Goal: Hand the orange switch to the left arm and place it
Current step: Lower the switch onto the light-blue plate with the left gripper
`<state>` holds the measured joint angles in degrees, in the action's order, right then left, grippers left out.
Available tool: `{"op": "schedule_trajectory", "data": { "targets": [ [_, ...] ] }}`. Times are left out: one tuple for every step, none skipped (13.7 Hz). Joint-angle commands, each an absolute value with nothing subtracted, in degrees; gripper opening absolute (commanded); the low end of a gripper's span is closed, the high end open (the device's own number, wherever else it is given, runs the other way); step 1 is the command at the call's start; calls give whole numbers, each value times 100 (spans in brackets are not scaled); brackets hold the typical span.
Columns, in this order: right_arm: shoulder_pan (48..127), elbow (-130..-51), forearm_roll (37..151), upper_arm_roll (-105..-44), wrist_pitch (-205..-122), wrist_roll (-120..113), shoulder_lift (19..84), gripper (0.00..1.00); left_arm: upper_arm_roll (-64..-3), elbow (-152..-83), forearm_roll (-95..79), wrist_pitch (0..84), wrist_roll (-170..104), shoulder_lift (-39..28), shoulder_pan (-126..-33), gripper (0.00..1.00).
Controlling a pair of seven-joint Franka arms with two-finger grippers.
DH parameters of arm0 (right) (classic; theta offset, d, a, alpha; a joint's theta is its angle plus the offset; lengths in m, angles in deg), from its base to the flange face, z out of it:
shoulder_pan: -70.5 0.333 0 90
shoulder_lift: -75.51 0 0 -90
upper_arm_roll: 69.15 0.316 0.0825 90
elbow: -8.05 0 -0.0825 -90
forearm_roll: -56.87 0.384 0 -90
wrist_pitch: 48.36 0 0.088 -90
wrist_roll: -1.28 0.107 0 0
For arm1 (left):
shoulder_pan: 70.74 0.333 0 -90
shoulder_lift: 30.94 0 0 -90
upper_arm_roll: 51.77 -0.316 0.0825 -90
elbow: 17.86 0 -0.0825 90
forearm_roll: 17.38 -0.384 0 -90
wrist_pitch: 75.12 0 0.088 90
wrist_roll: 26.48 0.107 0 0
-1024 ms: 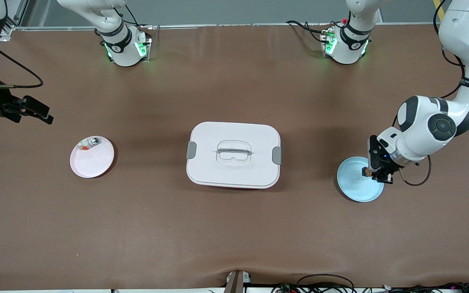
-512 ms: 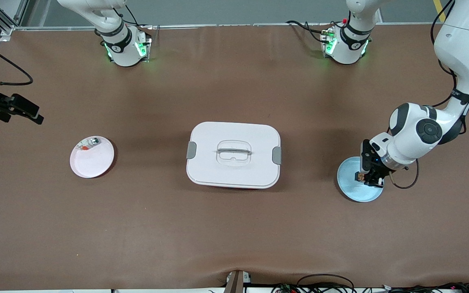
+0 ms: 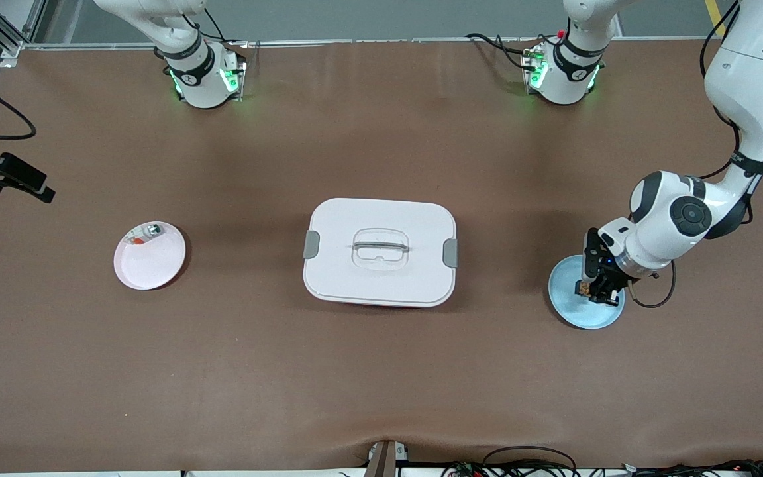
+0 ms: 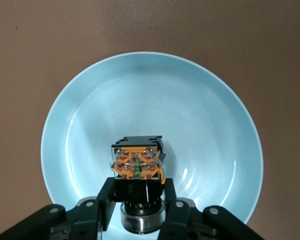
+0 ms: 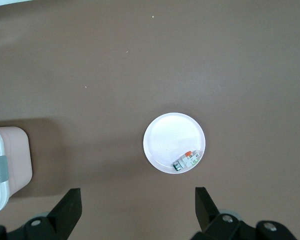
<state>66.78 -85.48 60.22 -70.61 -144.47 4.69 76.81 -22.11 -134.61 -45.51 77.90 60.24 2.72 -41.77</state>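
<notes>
left jaws clamped on orange switch (image 4: pixel 138 162), shifted over blue plate (image 4: pixel 90 100) | right jaws apart, retreated

Both arms (image 3: pixel 746 86) are built of glossy white rounded shells with black bands at the joints, and a round black cap with a ringed centre sits on the left arm's wrist joint (image 3: pixel 681 215). Green lights glow on the two white bases (image 3: pixel 204 79), thin black cables trail along the links and loop under the left wrist, and a small red cap tops the left base. The grippers (image 4: pixel 140 212) are matte black with silver screws at the finger mounts.
</notes>
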Motion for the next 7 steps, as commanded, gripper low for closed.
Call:
{"op": "schedule_trajectory", "data": {
  "targets": [
    [6523,-8494,5986,-6924,-14416,444,7709,100,-2188,-13388,-4700,7878,5983,342,-4104,100],
    [6505,-8494,5977,-6924,-14416,444,7709,100,-2188,-13388,-4700,7878,5948,325,-4103,100],
    [6514,-8494,5986,-6924,-14407,444,7709,100,-2180,-13379,-4666,7878,5895,273,-4103,100],
    [6566,-8494,5968,-6933,-14407,444,7709,100,-2179,-13292,-4657,7852,5799,246,-4103,100],
    [6593,-8494,5959,-6933,-14407,444,7701,100,-2171,-13239,-4639,7799,5676,211,-4112,100],
    [6602,-8494,5959,-6933,-14407,444,7692,100,-2171,-13247,-4604,7790,5440,123,-4069,100],
    [6628,-8494,5968,-6933,-14407,453,7648,100,-2136,-13247,-4604,7755,5072,44,-3946,100]
  ]
}}
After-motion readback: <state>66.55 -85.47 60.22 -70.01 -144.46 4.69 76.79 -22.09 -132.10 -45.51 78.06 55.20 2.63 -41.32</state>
